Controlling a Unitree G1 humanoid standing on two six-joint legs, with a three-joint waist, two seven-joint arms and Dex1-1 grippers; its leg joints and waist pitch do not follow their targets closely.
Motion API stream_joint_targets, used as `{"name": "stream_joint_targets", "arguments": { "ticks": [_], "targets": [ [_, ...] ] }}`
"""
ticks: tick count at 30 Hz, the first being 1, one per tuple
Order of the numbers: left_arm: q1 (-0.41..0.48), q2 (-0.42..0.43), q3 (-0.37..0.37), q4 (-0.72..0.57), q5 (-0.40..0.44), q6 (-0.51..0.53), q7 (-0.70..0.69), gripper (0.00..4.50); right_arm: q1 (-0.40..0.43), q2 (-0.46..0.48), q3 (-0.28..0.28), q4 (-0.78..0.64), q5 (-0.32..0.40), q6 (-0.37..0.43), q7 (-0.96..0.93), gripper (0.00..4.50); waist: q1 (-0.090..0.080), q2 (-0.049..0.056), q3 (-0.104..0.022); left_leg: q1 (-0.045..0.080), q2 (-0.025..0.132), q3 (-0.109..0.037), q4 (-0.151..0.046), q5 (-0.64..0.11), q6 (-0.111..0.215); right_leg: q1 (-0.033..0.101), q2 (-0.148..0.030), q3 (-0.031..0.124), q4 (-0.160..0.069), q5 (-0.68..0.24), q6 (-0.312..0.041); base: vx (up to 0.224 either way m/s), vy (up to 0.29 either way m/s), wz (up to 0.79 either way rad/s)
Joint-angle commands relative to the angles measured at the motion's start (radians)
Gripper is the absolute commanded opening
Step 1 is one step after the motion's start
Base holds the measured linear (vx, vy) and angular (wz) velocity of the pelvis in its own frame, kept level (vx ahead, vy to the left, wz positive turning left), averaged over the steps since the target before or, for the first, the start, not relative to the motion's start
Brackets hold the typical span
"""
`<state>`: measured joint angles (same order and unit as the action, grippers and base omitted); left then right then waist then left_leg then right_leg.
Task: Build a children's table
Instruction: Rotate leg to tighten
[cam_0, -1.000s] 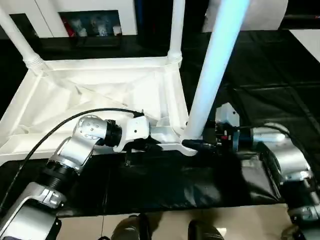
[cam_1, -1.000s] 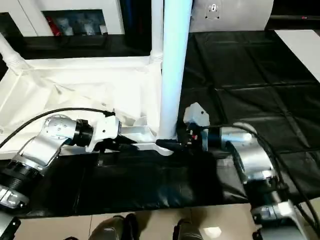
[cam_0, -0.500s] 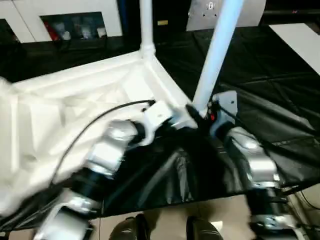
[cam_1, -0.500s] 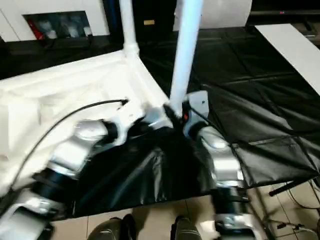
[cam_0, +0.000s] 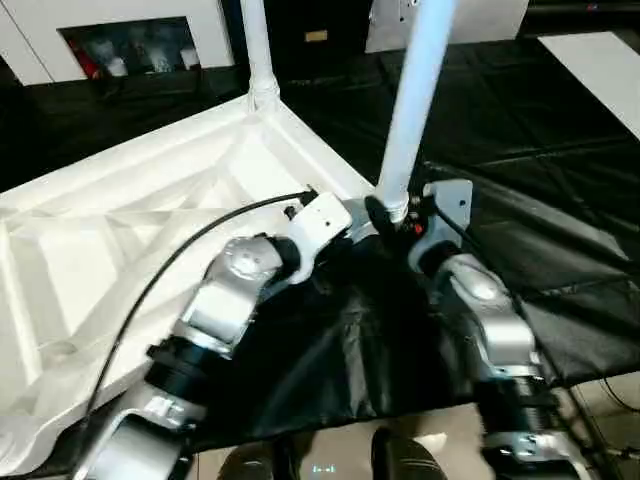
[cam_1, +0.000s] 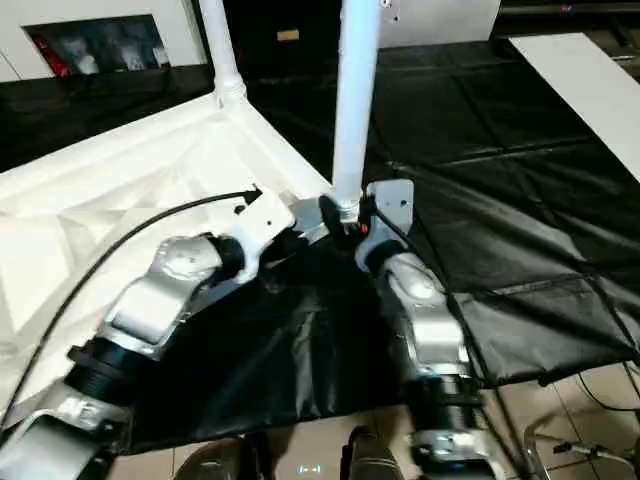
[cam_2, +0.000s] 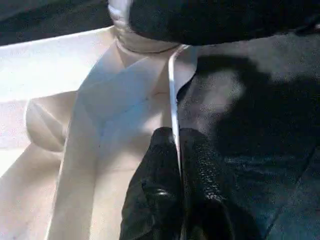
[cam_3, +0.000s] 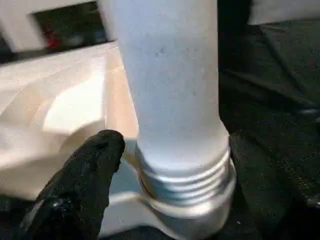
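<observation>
The children's table lies upside down on the black cover, its ribbed white top (cam_0: 130, 230) turned cornerwise to me. One white leg (cam_0: 255, 50) stands in the far corner socket. A second leg (cam_0: 412, 100) rises from the near corner socket (cam_3: 185, 200), its threaded end showing just above the socket. My left gripper (cam_2: 177, 145) is shut on the top's thin rim (cam_2: 172, 75) beside that corner. My right gripper (cam_0: 392, 215) is open around the base of the near leg, with one black finger (cam_3: 85, 175) against the socket.
The black cover (cam_0: 520, 160) of the work table is wrinkled and bunched under the near corner. Its front edge drops to tiled floor (cam_1: 560, 400), where my feet (cam_0: 400, 460) stand. White cabinets (cam_0: 130, 35) and a white panel (cam_0: 590, 50) stand at the back.
The table top has swung from square-on to cornerwise, and its near corner with the leg now sits farther from me. Both grippers went with it. The camera has also shifted.
</observation>
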<state>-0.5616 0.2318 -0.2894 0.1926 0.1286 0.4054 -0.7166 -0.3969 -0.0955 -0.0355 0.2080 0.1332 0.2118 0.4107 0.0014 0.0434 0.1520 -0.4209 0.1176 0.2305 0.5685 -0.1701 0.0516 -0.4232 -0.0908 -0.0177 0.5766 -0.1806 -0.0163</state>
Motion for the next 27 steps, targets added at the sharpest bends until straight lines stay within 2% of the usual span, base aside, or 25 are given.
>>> {"name": "stream_joint_targets", "arguments": {
  "ticks": [1,3,4,6,9,11,12,15,16,17,19,22,23,24,27],
  "targets": [
    [0.011,0.037,-0.003,-0.026,-0.007,-0.053,-0.053,0.0,0.01,-0.028,0.001,-0.028,0.028,-0.017,0.083,4.11,0.007,-0.006,-0.072,0.045,0.112,-0.062,-0.064,-0.101,0.131,0.046,-0.072,0.035,-0.04,0.031,-0.262,0.0,0.0,0.0],
    [0.015,0.065,-0.007,-0.018,-0.02,-0.076,-0.089,0.0,0.01,-0.071,-0.002,-0.036,0.032,-0.03,0.143,4.17,0.006,-0.005,-0.072,0.047,0.114,-0.061,-0.065,-0.096,0.13,0.043,-0.069,0.033,-0.037,0.03,-0.27,0.0,0.0,0.0],
    [0.016,0.082,-0.011,-0.009,-0.023,-0.103,-0.109,0.0,0.009,-0.094,-0.003,-0.04,0.042,-0.03,0.181,4.41,0.008,-0.005,-0.071,0.049,0.113,-0.062,-0.065,-0.109,0.127,0.043,-0.067,0.032,-0.039,0.016,-0.27,0.0,0.0,0.0],
    [0.017,0.103,-0.012,0.003,-0.03,-0.132,-0.14,0.0,0.007,-0.133,-0.001,-0.042,0.052,-0.039,0.235,4.41,0.01,-0.005,-0.07,0.051,0.114,-0.061,-0.067,-0.121,0.119,0.043,-0.068,0.033,-0.039,0.001,-0.271,0.0,0.0,0.0],
    [0.025,0.18,-0.036,0.044,-0.056,-0.243,-0.276,0.0,0.005,-0.26,0.038,-0.024,0.092,-0.058,0.452,4.41,0.015,-0.005,-0.072,0.055,0.114,-0.059,-0.065,-0.129,0.115,0.044,-0.069,0.033,-0.038,0.001,-0.275,0.0,0.0,0.0],
    [0.024,0.203,-0.041,0.058,-0.074,-0.269,-0.328,0.0,0.001,-0.3,0.06,-0.016,0.106,-0.056,0.54,4.41,0.019,-0.008,-0.07,0.055,0.113,-0.058,-0.064,-0.129,0.12,0.044,-0.068,0.032,-0.036,0.009,-0.279,0.0,0.0,0.0],
    [0.023,0.213,-0.044,0.065,-0.084,-0.283,-0.355,0.0,-0.003,-0.315,0.071,-0.012,0.11,-0.055,0.58,4.41,0.023,-0.007,-0.07,0.055,0.116,-0.057,-0.064,-0.126,0.12,0.043,-0.07,0.034,-0.035,0.012,-0.284,0.0,0.0,0.0],
    [0.019,0.228,-0.05,0.077,-0.097,-0.305,-0.402,0.0,-0.015,-0.337,0.092,-0.002,0.111,-0.049,0.639,4.41,0.034,-0.008,-0.073,0.057,0.118,-0.054,-0.063,-0.119,0.118,0.041,-0.069,0.032,-0.031,0.007,-0.296,0.0,0.0,0.0],
    [0.016,0.251,-0.07,0.088,-0.104,-0.334,-0.466,0.0,-0.032,-0.356,0.118,0.019,0.095,-0.056,0.683,4.41,0.036,-0.008,-0.073,0.057,0.117,-0.055,-0.063,-0.119,0.116,0.04,-0.069,0.031,-0.03,0.001,-0.298,0.0,0.0,0.0],
    [0.014,0.257,-0.076,0.092,-0.106,-0.342,-0.487,0.0,-0.038,-0.36,0.125,0.029,0.089,-0.062,0.693,4.41,0.037,-0.013,-0.073,0.058,0.118,-0.054,-0.063,-0.121,0.116,0.039,-0.068,0.031,-0.031,-0.005,-0.298,0.0,0.0,0.0],
    [0.012,0.264,-0.084,0.099,-0.113,-0.361,-0.516,0.0,-0.048,-0.367,0.136,0.042,0.088,-0.072,0.715,4.41,0.04,-0.01,-0.072,0.058,0.119,-0.053,-0.064,-0.129,0.104,0.038,-0.071,0.033,-0.031,-0.025,-0.298,0.0,0.0,0.0],
    [-0.002,0.273,-0.102,0.125,-0.118,-0.415,-0.571,0.0,-0.067,-0.385,0.163,0.066,0.113,-0.067,0.813,4.41,0.048,-0.009,-0.072,0.06,0.118,-0.053,-0.066,-0.159,0.092,0.037,-0.071,0.033,-0.035,-0.059,-0.294,0.0,0.0,0.0],
    [-0.004,0.274,-0.104,0.128,-0.118,-0.421,-0.577,0.0,-0.07,-0.387,0.166,0.07,0.113,-0.069,0.822,4.41,0.048,-0.014,-0.071,0.06,0.119,-0.052,-0.066,-0.16,0.092,0.037,-0.071,0.033,-0.035,-0.06,-0.293,0.0,0.0,0.0],
    [-0.015,0.276,-0.112,0.14,-0.111,-0.437,-0.592,0.0,-0.079,-0.394,0.182,0.081,0.111,-0.069,0.858,4.41,0.05,-0.012,-0.072,0.059,0.119,-0.053,-0.066,-0.158,0.09,0.037,-0.072,0.033,-0.034,-0.059,-0.294,0.0,0.0,0.0],
    [-0.027,0.279,-0.121,0.156,-0.104,-0.456,-0.606,0.0,-0.087,-0.404,0.201,0.091,0.105,-0.078,0.891,4.07,0.054,-0.012,-0.071,0.061,0.12,-0.052,-0.068,-0.175,0.079,0.034,-0.073,0.034,-0.036,-0.082,-0.29,0.0,0.0,0.0]
  ]
}}
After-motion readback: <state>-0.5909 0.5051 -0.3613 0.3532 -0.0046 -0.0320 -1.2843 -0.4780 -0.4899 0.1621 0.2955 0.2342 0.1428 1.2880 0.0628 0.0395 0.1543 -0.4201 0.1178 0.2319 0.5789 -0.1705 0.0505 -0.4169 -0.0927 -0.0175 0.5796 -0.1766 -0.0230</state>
